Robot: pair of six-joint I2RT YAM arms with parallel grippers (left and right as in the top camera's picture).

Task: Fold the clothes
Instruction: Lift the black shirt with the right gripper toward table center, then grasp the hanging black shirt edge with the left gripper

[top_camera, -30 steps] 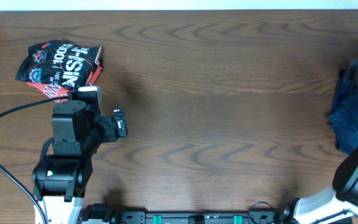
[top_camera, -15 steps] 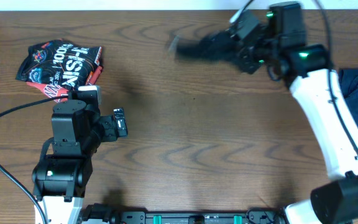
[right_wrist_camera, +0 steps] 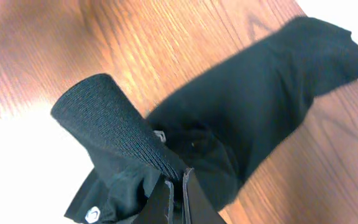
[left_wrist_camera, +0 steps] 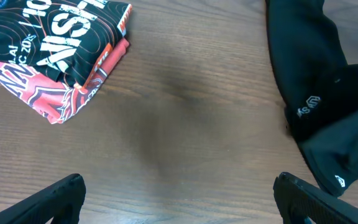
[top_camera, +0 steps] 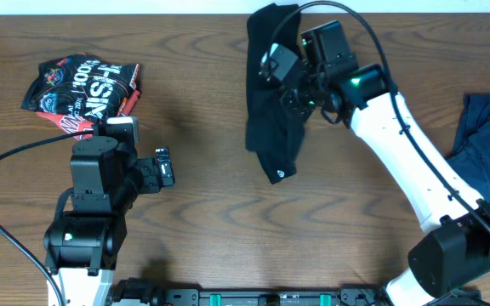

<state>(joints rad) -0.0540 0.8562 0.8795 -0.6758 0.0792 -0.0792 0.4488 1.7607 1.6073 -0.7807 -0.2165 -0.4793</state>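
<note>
The right end effector, its fingers pressed together on a bunch of cloth, holds a black shirt hanging over the far middle of the wooden surface, apparently to bring it to open space where it can be spread flat for folding. The left end effector hangs spread wide and empty near the left edge, seemingly waiting to take a corner. A red-and-black printed garment lies folded at far left, and a dark blue garment is heaped at the right edge. The printed garment carries large white capitals, only partly legible. The shirt shows small white logo marks, too small to read.
</note>
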